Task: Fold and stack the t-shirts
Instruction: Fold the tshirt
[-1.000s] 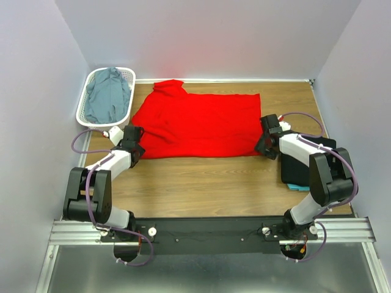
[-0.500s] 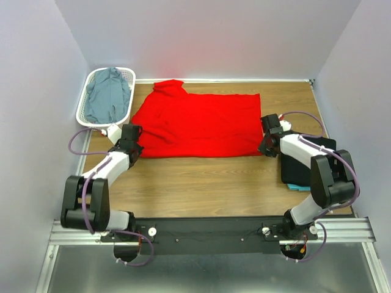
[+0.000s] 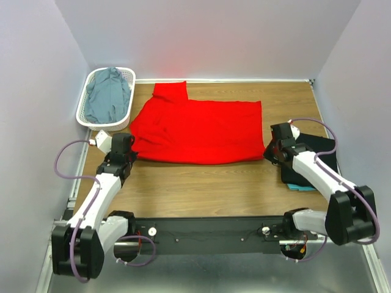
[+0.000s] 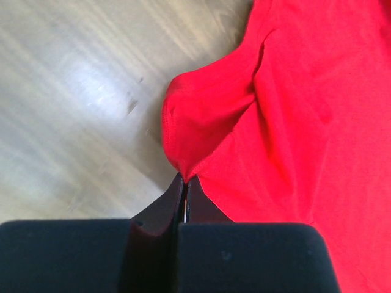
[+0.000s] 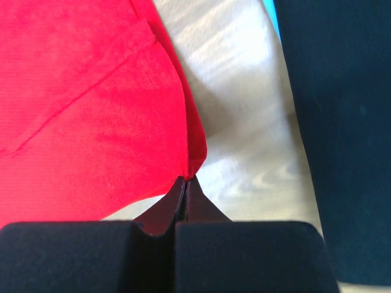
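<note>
2 grippers are engaged on the red t-shirt [image 3: 198, 131], 1 at each near corner. Left gripper [image 4: 185, 180]: jaws pressed together, a pinch of red cloth at the near-left corner caught between the tips; the cloth bunches into a small fold just beyond them. Right gripper [image 5: 186, 181]: jaws likewise fully closed, nipping the near-right hem corner, where the edge curls under. The shirt lies spread across the middle of the wooden table [image 3: 201, 183], long axis left to right, with 1 sleeve sticking out toward the far edge, left of centre. The near hem runs roughly straight between the 2 grip points. Black t-shirt [image 5: 342, 122] sits folded at the right side of the table, just beside the right gripper, lying on a teal t-shirt [image 3: 297, 187] of which only a strip shows at the near edge. Grey-blue t-shirt [image 3: 107, 97] is crumpled inside the white lattice basket [image 3: 81, 116] at the far-left corner, just beside the red shirt's left edge
</note>
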Tool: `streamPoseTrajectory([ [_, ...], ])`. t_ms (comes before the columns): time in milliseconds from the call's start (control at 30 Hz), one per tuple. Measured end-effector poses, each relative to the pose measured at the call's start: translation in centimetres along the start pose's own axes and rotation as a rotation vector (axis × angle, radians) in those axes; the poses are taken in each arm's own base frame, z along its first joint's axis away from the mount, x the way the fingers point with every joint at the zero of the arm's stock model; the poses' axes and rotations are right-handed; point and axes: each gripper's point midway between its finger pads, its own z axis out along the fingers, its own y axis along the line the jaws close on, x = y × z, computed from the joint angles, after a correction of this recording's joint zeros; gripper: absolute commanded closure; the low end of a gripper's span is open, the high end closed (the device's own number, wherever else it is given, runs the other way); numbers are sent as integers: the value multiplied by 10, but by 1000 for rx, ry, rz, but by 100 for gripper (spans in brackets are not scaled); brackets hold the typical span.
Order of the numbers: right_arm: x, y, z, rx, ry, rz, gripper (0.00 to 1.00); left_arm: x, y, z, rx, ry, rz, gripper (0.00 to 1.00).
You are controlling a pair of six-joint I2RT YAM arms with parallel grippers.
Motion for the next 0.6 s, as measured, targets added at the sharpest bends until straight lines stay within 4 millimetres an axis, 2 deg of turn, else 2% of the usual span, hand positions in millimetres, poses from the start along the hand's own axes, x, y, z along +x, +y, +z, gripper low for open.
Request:
streamPoseTrajectory([
  [233,4,-2,-35,-78,-17,31,99,-10,4,-28,46,-35,-67,100],
  [300,6,-2,-44,-103,-17,40,96,-11,6,-33,59,-43,-85,100],
  [367,14,-4,-49,-122,0,49,76,-9,10,-36,64,-44,-95,87],
  [400,16,-5,-50,-126,6,47,71,-6,13,-37,61,-38,-100,71],
  [467,23,-7,-54,-134,26,49,61,-3,15,-36,53,-29,-98,53],
  [533,27,-7,-58,-148,36,46,42,0,16,-36,50,-21,-109,43],
  [600,26,-5,-62,-169,34,38,34,0,16,-36,52,-21,-108,43],
])
